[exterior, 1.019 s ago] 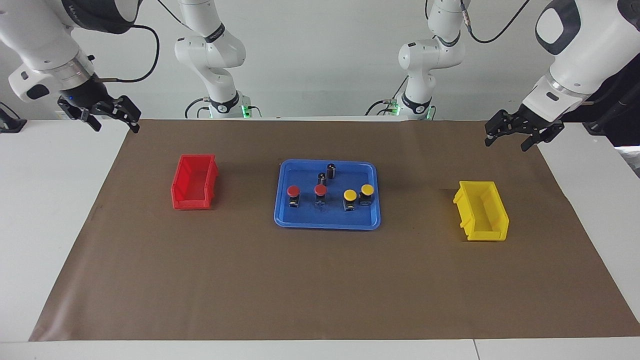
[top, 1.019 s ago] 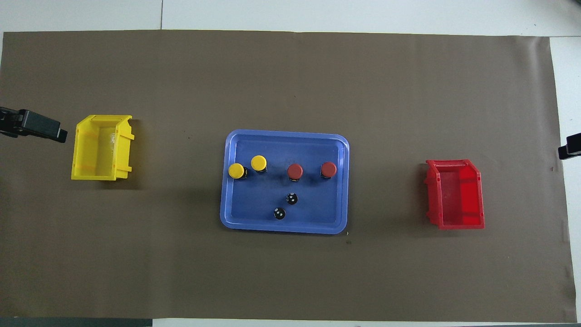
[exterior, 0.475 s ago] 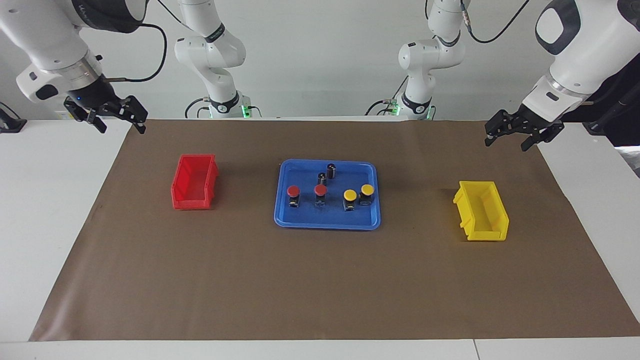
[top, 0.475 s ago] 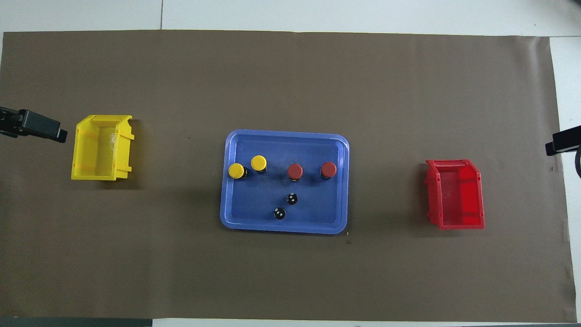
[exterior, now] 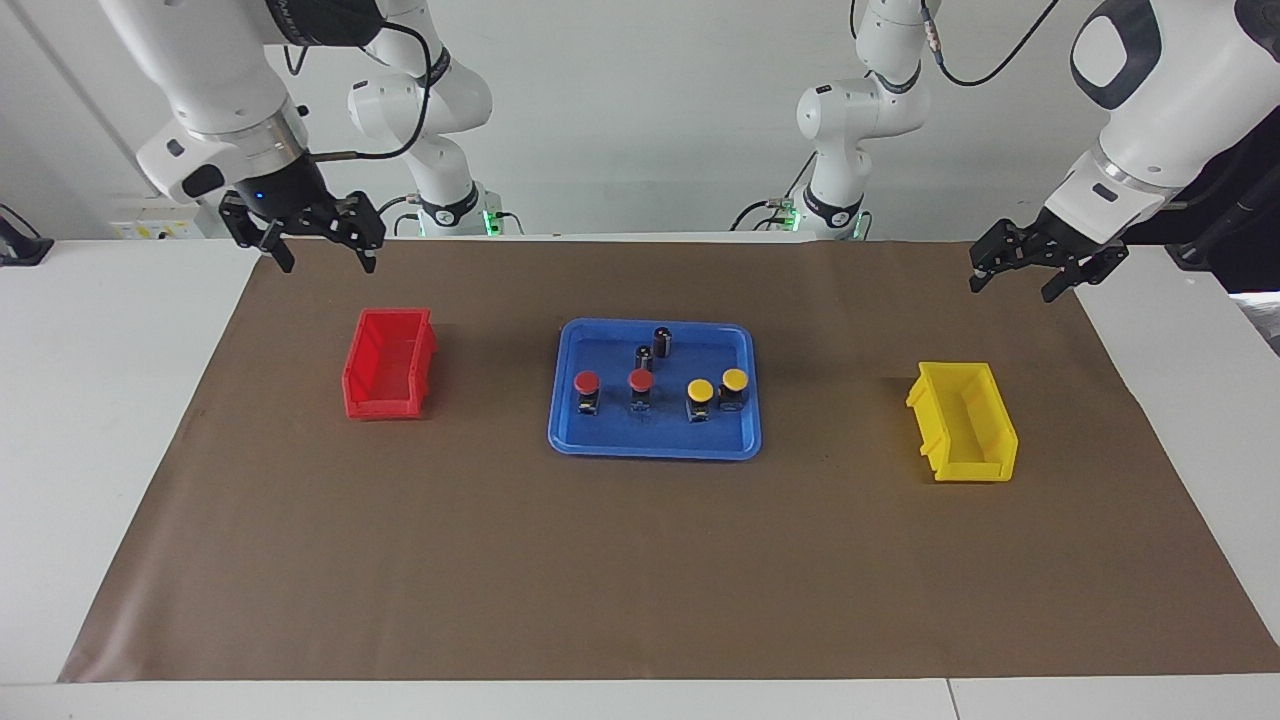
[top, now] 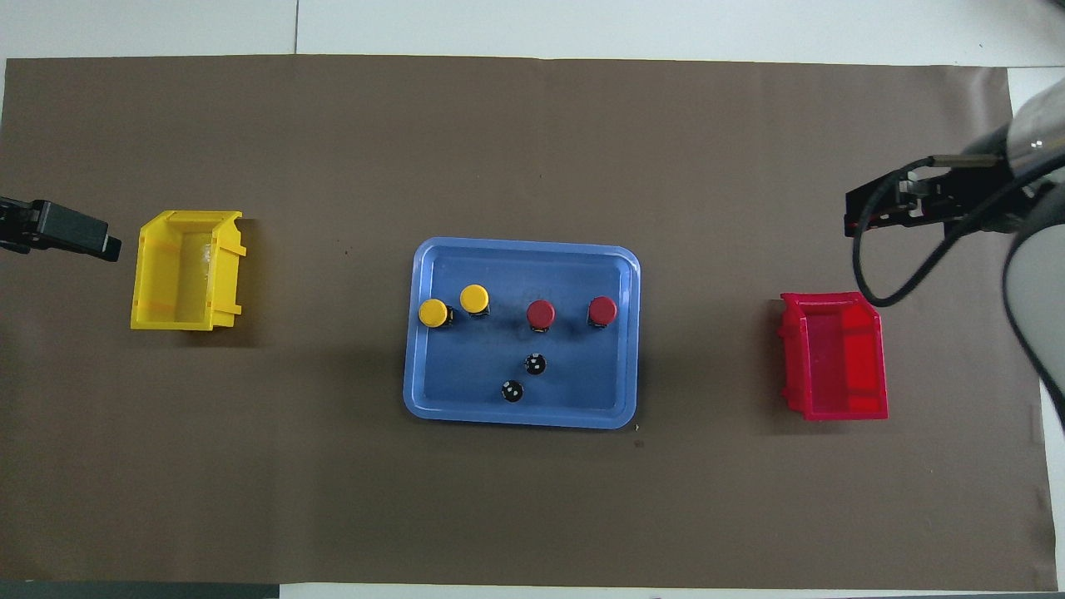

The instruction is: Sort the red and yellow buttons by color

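Observation:
Two red buttons (exterior: pixel 587 383) (exterior: pixel 640 380) and two yellow buttons (exterior: pixel 701 390) (exterior: pixel 735 380) stand upright in a row in the blue tray (exterior: pixel 655 447). They also show in the overhead view: the red pair (top: pixel 541 314) (top: pixel 602 310), the yellow pair (top: pixel 433 313) (top: pixel 474 299) and the tray (top: pixel 520 245). My right gripper (exterior: pixel 324 260) is open and empty, raised over the mat near the red bin (exterior: pixel 388 405). It also shows in the overhead view (top: pixel 852 223). My left gripper (exterior: pixel 1011 289) is open and empty, raised over the mat's end near the yellow bin (exterior: pixel 968 465), and waits.
Two small dark cylinders (exterior: pixel 662 341) (exterior: pixel 644 357) stand in the tray, nearer to the robots than the buttons. The red bin (top: pixel 834 412) sits toward the right arm's end, the yellow bin (top: pixel 187 323) toward the left arm's end. A brown mat (exterior: pixel 640 580) covers the table.
My right arm has swung in from off the mat's end to over the mat near the red bin. The left arm, the buttons and the bins have not moved.

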### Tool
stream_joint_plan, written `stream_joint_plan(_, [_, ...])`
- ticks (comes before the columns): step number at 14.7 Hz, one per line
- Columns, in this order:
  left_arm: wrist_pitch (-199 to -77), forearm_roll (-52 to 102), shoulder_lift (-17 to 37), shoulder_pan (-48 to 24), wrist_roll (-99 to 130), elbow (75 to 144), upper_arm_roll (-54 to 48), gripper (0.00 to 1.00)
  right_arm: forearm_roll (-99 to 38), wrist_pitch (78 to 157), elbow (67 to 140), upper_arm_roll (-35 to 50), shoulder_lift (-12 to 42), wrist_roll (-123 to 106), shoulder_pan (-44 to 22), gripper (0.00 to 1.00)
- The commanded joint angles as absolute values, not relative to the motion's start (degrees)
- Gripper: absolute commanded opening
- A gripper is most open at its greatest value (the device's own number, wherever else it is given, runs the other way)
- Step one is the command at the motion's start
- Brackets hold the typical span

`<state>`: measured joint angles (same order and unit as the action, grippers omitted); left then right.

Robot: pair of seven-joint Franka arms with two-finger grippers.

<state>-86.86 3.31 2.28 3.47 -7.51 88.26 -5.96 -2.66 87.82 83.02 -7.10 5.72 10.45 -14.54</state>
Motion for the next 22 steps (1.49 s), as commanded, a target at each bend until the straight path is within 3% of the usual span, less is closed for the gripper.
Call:
stream_joint_plan(1, [-86.0,1.9,0.4,3.3,-2.8,89.6,-5.9,1.00,-3.4,91.0,80.5,-7.4,11.9,18.9,-22.8,1.00])
stream_joint_plan(2, [-85.8,1.9,0.4,3.4,-2.5,89.6,-5.9,1.00,-3.7,94.8,80.8,-7.4,12.9,21.9,-25.0,1.00])
stream_joint_plan(5, [-86.2,1.9,0.3,3.6,-2.4,89.4,-5.9,1.00,-4.0,109.0,92.5,-7.0,13.2,25.4,-30.3,1.00])
stream_joint_plan(7, [-86.1,1.9,0.3,3.5,-2.2,89.3,-5.8,1.00,-4.0,116.6,103.3,-7.0,9.8,25.6,-31.7,1.00])
stream_joint_plan(10, [-85.7,0.9,0.3,3.5,2.3,89.3,-5.8,1.00,-4.0,124.3,113.0,-7.0,6.7,25.8,-33.1,0.99])
stream_joint_plan(16, [-86.5,-0.2,0.1,3.6,2.8,89.5,-5.9,1.00,-4.0,130.4,115.1,-7.0,9.8,25.8,-34.6,0.82])
stream_joint_plan(22, [-85.9,-0.2,-0.3,3.4,2.5,89.3,-5.9,1.00,-3.9,131.6,115.7,-7.0,11.4,25.7,-35.7,0.73])
